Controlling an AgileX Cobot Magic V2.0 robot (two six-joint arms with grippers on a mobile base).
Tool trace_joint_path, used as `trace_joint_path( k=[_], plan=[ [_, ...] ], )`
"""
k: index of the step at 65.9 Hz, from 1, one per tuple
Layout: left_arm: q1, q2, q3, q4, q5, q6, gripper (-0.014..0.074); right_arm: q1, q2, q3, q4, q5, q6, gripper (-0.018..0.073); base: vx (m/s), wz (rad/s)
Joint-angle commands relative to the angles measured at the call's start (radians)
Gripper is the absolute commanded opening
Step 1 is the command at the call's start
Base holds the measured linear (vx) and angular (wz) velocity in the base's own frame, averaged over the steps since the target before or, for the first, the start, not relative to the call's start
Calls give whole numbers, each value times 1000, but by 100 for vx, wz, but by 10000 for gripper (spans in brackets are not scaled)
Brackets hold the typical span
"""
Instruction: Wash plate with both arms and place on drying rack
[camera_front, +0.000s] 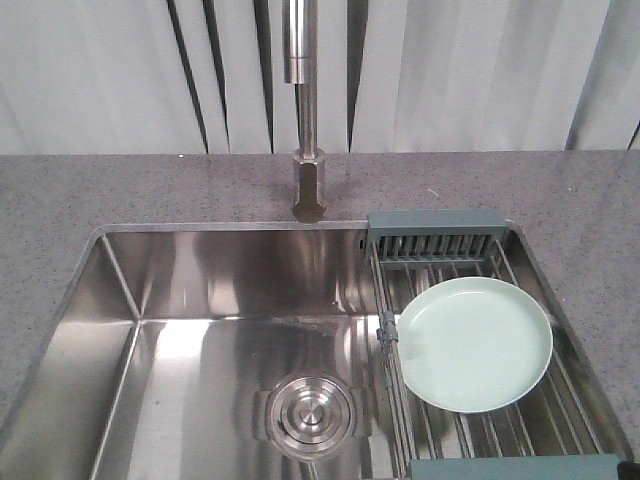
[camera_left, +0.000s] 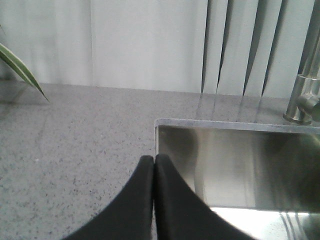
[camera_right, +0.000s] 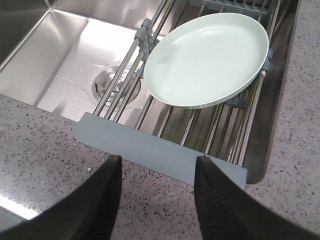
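stainless steel dominates the scene: one rectangular stainless steel sink basin (camera_front: 200, 340) with a single round drain (camera_front: 307, 415), set into a speckled grey stone countertop (camera_front: 120, 190).

task object location: one round, shallow, pale mint-green plate (camera_front: 475, 343) lies flat on the drying rack of thin parallel steel rods with grey-blue plastic end pieces (camera_front: 436, 233), which spans the right end of the basin. the plate rests on the rods between the slotted end piece at the back and the plain bar at the front. no other dishes are visible.

end effectors:
- left gripper (camera_left: 154, 165): the two black fingers are pressed together at the tips and hold nothing. it hangs over the countertop at the left corner of the basin, well apart from the plate.
- right gripper (camera_right: 157, 172): the two black fingers stand spread apart with nothing between them. it hangs over the countertop just in front of the rack's near bar, with the plate beyond it.

progress assessment: neither gripper touches the plate, and no water runs from the one steel faucet (camera_front: 305, 110). the plate sits where the task ends, but whether it is washed cannot be determined from these views; the surface appears clean and glossy.

one green striped leaf (camera_left: 22, 70) shows at the left wrist view's edge.
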Motion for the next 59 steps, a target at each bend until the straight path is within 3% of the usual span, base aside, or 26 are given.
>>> trace_joint_path(
  k=[1, 25, 59],
  plan=[
    [2, -16, -23, -14, -116, 61, -6, 2, 7, -26, 2, -58, -8, 343, 0, 0],
    [2, -16, -23, -17, -194, 72, -6, 2, 7, -26, 2, -58, -8, 343, 0, 0],
    [2, -15, -26, -17, -190, 72, -6, 2, 7, -26, 2, -58, -8, 343, 0, 0]
  ],
)
